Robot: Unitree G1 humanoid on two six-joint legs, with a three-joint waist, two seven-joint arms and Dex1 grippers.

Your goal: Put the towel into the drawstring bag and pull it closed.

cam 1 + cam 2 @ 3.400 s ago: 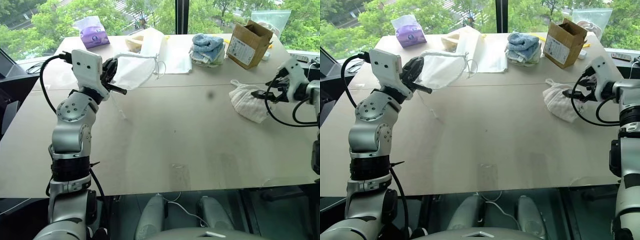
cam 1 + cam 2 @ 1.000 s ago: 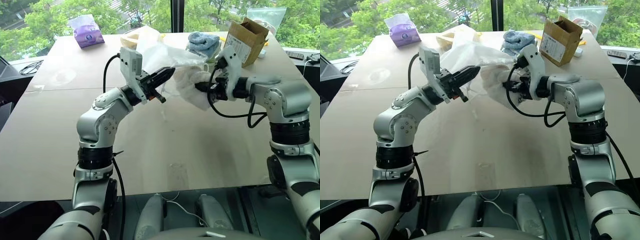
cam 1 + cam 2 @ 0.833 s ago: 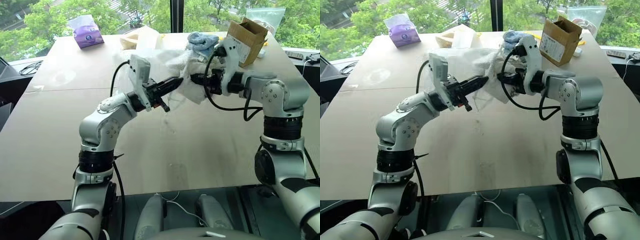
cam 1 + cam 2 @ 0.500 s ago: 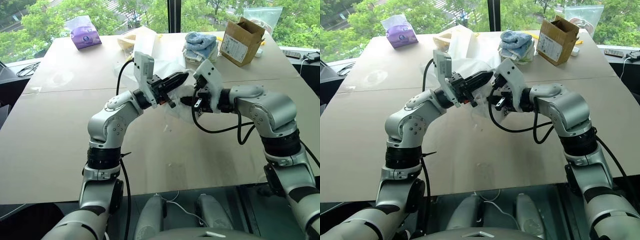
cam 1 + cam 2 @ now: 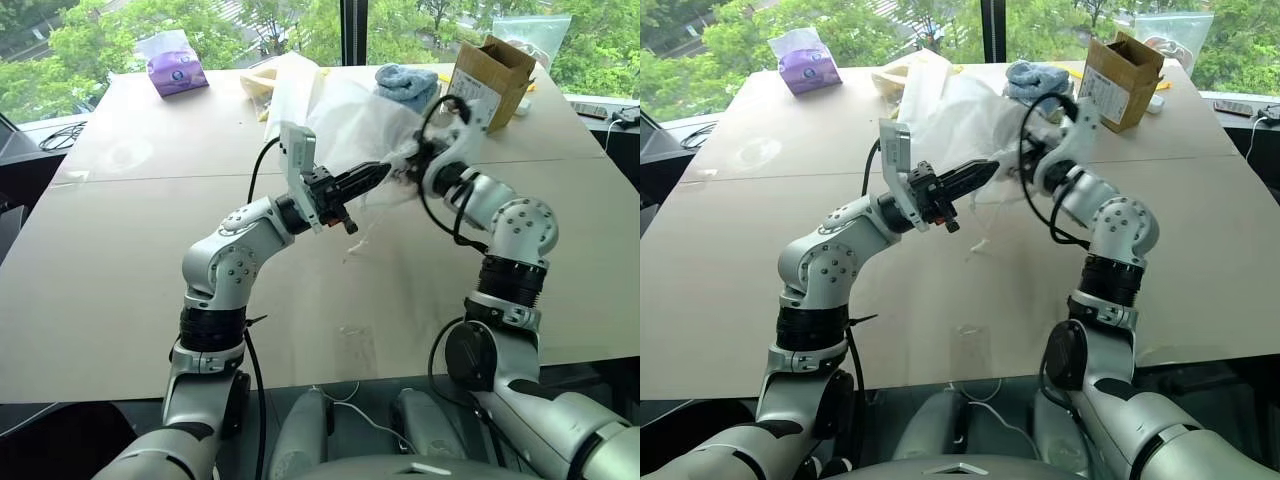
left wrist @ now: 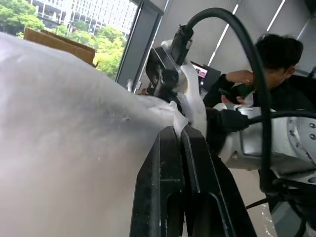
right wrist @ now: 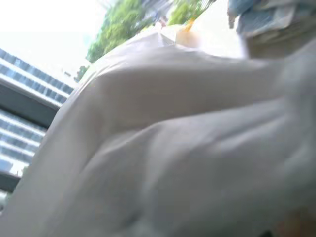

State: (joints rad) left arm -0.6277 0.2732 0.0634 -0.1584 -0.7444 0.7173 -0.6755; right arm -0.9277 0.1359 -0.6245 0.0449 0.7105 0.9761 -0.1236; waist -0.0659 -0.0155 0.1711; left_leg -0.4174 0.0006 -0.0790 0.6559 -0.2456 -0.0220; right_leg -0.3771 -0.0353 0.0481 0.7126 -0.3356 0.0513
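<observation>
The drawstring bag (image 5: 350,120) is a thin white sack held up over the middle of the table. My left gripper (image 5: 372,172) is shut on its rim, and the left wrist view shows the white fabric (image 6: 173,116) pinched between the black fingers (image 6: 165,163). A cord (image 5: 355,235) hangs below that gripper. My right gripper (image 5: 408,168) is pushed into the bag's fabric just right of the left fingertips, its fingers covered. Pale cloth (image 7: 163,148) lies close in front of the right wrist camera. The white towel is hidden; I cannot tell it from the bag's folds.
At the table's far edge lie a purple tissue pack (image 5: 177,70), flat white sheets (image 5: 290,85), a blue towel (image 5: 408,85), a cardboard box (image 5: 490,65) and a clear plastic bag (image 5: 545,35). A person (image 6: 276,64) shows behind my right arm in the left wrist view.
Both arms came from the table's sides to the middle. In the last half second the right gripper rolled and rose from below the left fingertips into the bag's fabric. The left gripper kept its hold.
</observation>
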